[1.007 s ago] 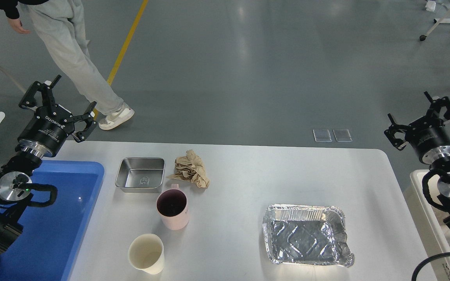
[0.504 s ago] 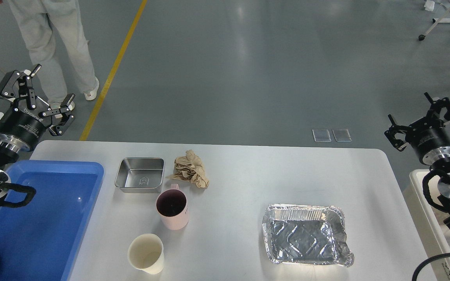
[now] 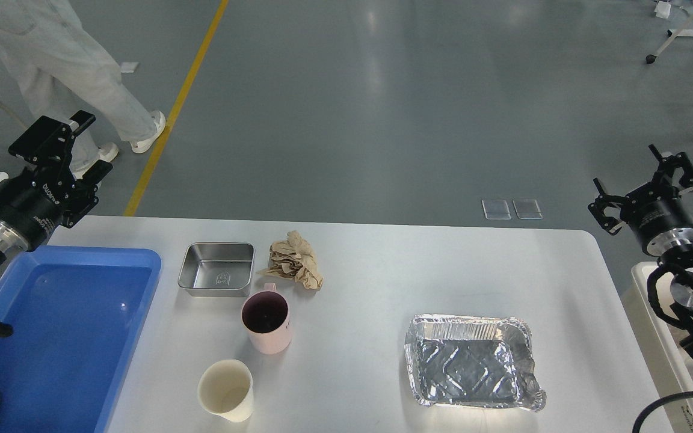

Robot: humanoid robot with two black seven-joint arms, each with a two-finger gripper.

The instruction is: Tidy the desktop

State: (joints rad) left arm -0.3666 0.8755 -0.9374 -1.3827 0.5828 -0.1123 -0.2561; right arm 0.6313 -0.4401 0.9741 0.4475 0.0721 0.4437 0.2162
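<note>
The white-grey desktop holds a small steel tray, a crumpled brown paper, a pink mug, a cream paper cup and an empty foil tray. My left gripper is open and empty, in the air beyond the desktop's far left corner, above the blue tray's far end. My right gripper is open and empty, in the air off the desktop's far right corner. Neither touches anything.
A blue plastic tray with a dark teal cloth in it lies on the left end of the desktop. A person walks on the floor at the far left, near a yellow line. A white side table stands at the left edge.
My left gripper has swung left, away from the desktop, and turned about its wrist. My right gripper has barely shifted. The person has walked further left.
</note>
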